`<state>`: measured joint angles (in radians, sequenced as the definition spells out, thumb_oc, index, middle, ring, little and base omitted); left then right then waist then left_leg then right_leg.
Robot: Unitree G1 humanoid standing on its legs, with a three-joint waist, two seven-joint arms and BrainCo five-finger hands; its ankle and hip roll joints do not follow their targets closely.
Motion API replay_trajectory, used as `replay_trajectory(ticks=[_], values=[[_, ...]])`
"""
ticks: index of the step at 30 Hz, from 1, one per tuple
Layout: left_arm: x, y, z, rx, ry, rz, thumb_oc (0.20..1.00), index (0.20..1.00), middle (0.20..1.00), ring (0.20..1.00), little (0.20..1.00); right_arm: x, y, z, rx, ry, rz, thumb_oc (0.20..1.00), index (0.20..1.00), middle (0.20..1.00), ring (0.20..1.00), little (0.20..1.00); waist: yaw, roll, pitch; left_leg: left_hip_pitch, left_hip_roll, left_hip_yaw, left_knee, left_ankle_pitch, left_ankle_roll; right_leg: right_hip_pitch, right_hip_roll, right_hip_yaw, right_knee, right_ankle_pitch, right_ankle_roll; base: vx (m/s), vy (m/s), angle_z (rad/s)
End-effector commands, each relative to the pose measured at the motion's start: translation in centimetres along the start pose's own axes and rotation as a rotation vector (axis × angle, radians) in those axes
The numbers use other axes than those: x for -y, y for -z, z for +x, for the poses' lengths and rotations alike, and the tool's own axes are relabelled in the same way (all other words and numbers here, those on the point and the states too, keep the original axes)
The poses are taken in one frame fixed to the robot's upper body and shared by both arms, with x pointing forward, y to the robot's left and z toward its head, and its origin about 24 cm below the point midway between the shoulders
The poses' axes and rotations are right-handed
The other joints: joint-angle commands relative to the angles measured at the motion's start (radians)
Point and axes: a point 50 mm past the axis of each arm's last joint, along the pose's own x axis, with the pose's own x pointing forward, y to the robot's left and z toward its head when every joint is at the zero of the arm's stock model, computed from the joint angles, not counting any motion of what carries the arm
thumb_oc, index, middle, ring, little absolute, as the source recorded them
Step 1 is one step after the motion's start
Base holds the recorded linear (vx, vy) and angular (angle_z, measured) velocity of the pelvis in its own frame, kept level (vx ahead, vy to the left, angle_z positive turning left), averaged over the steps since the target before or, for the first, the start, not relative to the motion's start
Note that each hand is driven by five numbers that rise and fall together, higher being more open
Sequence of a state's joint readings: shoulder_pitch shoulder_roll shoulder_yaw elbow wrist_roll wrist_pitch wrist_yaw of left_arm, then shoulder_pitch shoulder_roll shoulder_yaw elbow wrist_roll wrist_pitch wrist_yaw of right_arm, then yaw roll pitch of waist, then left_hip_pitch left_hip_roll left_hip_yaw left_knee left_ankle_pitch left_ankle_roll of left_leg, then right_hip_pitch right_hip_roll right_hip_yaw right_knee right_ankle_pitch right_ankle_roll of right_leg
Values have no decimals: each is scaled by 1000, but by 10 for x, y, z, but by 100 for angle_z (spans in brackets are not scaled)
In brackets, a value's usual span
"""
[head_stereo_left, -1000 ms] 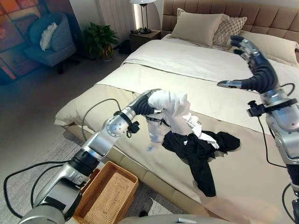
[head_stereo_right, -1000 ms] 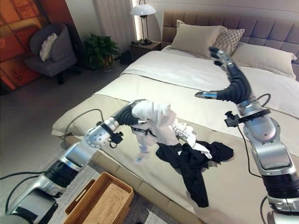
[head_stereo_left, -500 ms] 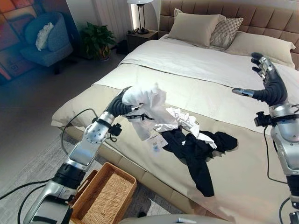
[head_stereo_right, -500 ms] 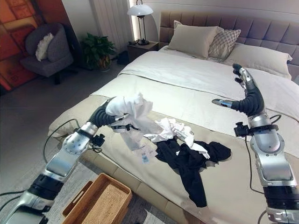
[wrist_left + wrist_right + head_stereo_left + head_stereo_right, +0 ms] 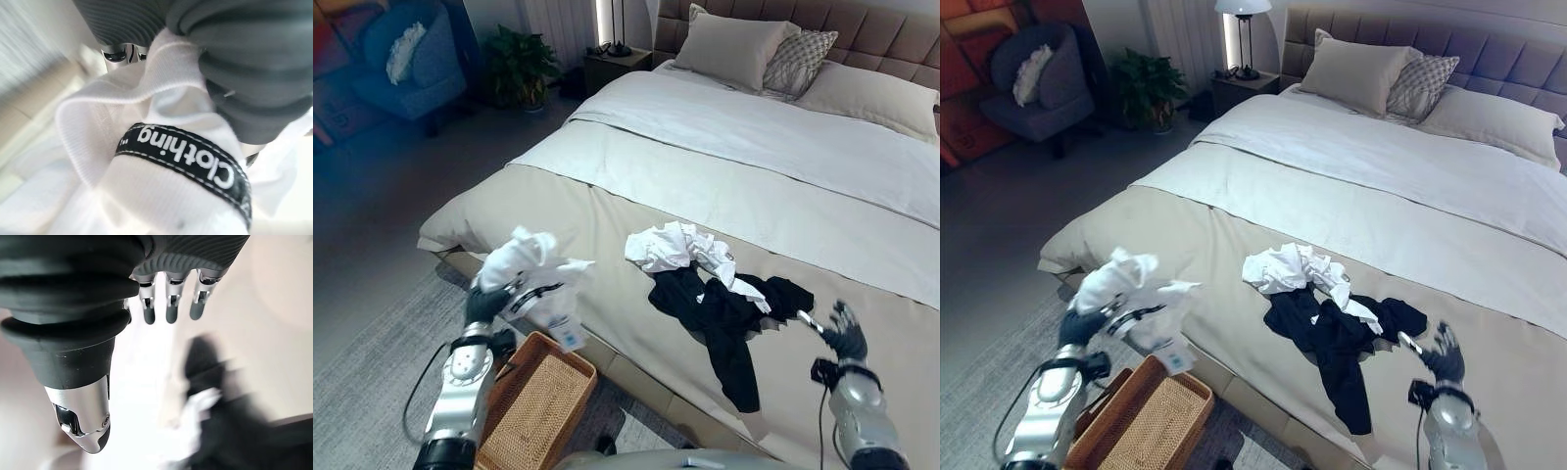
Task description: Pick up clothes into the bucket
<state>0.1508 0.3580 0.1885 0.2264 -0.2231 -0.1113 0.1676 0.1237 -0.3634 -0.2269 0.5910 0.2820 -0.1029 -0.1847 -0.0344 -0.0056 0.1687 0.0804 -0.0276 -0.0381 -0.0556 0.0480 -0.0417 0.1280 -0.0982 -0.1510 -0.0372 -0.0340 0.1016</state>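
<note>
Beside the bed's [image 5: 636,211] near corner, the left hand [image 5: 487,304] is raised with a white garment [image 5: 530,284] bunched in its grasp. The left wrist view shows the white cloth [image 5: 161,196], with a black label band, pressed against the hand's dark cover [image 5: 244,63] and gathered by it. The garment hangs off the bed's edge, just above the wicker basket [image 5: 533,411], which stands on the floor against the bed's base. A tag dangles from the garment over the basket's far rim.

On the bed, toward its foot, a second white garment [image 5: 674,247] lies crumpled, touching a black garment [image 5: 724,318] that spreads from it toward the near edge.

To the right of the black garment, near the bed's foot, the right hand [image 5: 843,333] hovers above the cover with its fingers [image 5: 168,308] straight and spread, holding nothing.

At the bed's head lie pillows [image 5: 734,49]. Past the bed's far corner stand a nightstand [image 5: 612,64], a potted plant [image 5: 519,67] and an armchair [image 5: 406,64].
</note>
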Motion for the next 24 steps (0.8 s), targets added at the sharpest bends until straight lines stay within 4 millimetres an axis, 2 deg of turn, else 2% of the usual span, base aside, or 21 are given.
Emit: replay_trajectory(ticks=[1,2,3,5,6,8,10,11,15,16,17,20,24], values=[[-19,-35,11,182,-94,-38,200,200,200,200,200,-1,-30,10,125,14,-17,1000,1000,1000,1000,1000,14,-39,20,-96,-21,-41,179,-129,19,-122,-50,-12,173,-32,14,-87,16,11],[-23,-32,11,172,-115,-26,200,200,200,200,200,0,-22,8,93,9,-27,1000,1000,1000,1000,1000,15,-40,34,-121,-24,-45,195,-128,20,-145,-52,-13,188,-33,13,-161,16,17],[-30,-29,11,161,-162,-16,200,200,200,200,200,0,-2,5,19,3,-53,1000,1000,1000,1000,1000,21,-47,69,-166,-29,-55,223,-124,21,-186,-55,-17,214,-30,10,-194,27,17],[-34,-23,13,136,-199,-8,200,200,200,200,200,-2,12,2,-34,-20,-123,1000,1000,1000,1000,1000,24,-52,97,-205,-32,-62,245,-121,22,-223,-59,-21,235,-26,8,-123,29,18],[-34,-23,13,136,-199,-8,200,200,200,200,200,-2,12,2,-34,-20,-123,1000,1000,1000,1000,1000,24,-52,96,-207,-32,-62,246,-121,22,-224,-59,-22,235,-27,8,-86,28,14],[-37,-20,18,120,-243,-1,200,200,200,200,200,-4,28,-1,-100,-54,-180,1000,1000,1000,1000,1000,27,-68,137,-256,-31,-67,277,-120,24,-261,-63,-20,245,-18,9,-111,23,-2],[-37,-23,21,128,-252,0,200,200,200,200,200,-6,28,-1,-101,-62,-183,1000,1000,1000,1000,1000,28,-74,150,-276,-28,-67,291,-120,24,-276,-66,-19,249,-15,10,-85,19,4],[-37,-27,25,142,-278,6,200,200,200,200,200,-9,31,-2,-107,-75,-200,1000,1000,1000,1000,1000,31,-82,178,-308,-25,-69,308,-117,23,-309,-69,-15,262,-10,10,-61,25,11],[-37,-40,38,184,-315,32,200,200,200,200,200,-17,26,0,-79,-84,-193,1000,1000,1000,1000,1000,30,-97,223,-379,-20,-74,345,-115,24,-380,-77,-3,303,-12,9,-118,29,3],[-37,-50,47,206,-345,55,200,200,200,200,200,-26,18,2,-40,-100,-170,1000,1000,1000,1000,1000,26,-109,271,-435,-21,-71,393,-125,28,-432,-81,7,351,-23,5,-99,26,1],[-36,-51,48,207,-345,55,200,200,200,200,200,-27,18,2,-39,-100,-168,1000,1000,1000,1000,1000,27,-109,270,-439,-21,-71,397,-126,28,-436,-81,8,355,-24,5,-161,50,2],[-31,-66,67,220,-382,57,200,200,200,200,200,-41,-2,8,43,-108,-136,1000,1000,1000,1000,1000,19,-127,345,-550,-29,-68,504,-146,39,-527,-83,21,425,-33,-4,-133,52,-3],[-28,-88,76,275,-415,10,200,200,200,200,200,-44,-26,12,131,-54,-44,1000,1000,1000,1000,1000,-7,-137,351,-726,-39,-78,640,-184,46,-687,-84,33,524,-53,-12,-88,53,-6]])
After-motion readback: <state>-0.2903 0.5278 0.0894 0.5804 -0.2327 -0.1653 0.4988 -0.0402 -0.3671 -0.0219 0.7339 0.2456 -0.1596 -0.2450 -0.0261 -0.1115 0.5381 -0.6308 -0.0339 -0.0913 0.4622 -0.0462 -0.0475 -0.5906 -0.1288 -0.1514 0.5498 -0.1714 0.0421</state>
